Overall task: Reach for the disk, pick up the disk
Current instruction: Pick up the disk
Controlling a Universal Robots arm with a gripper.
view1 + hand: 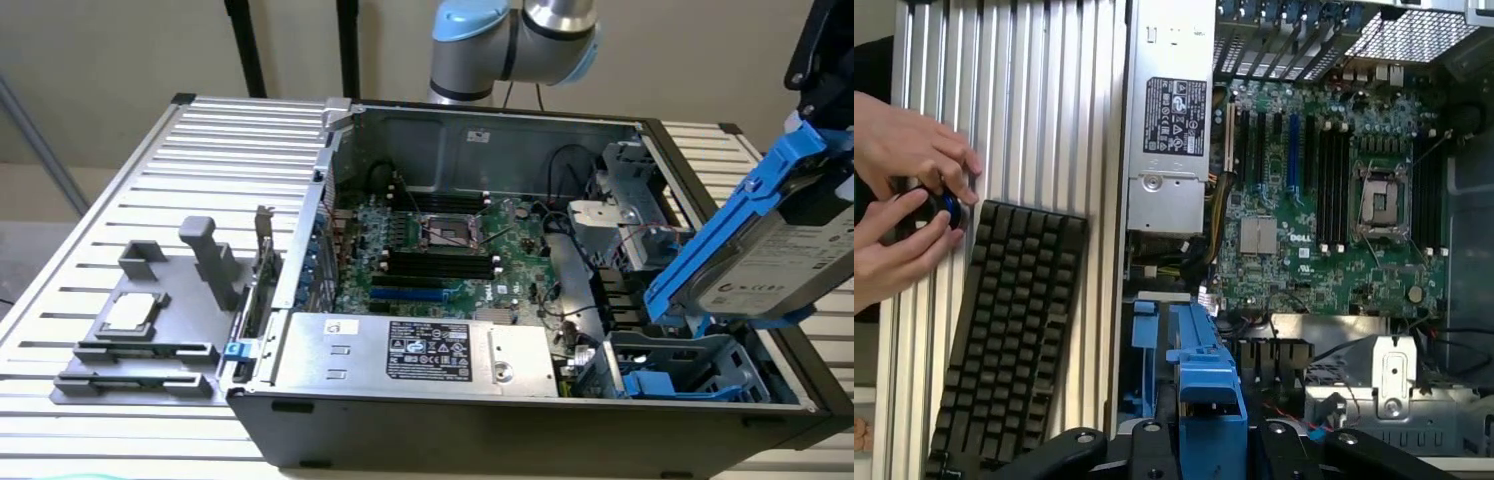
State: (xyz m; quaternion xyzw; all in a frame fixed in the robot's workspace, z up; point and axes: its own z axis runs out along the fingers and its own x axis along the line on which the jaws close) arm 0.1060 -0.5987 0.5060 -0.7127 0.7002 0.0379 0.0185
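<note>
The gripper (817, 215) is clamped on the disk (758, 262), gripping its blue rails so the drive hangs tilted above the open computer case (534, 410) at its corner bay, clear of the caddy (667, 375) below; a person's hands (904, 195) work beside a keyboard (1009, 335).
</note>
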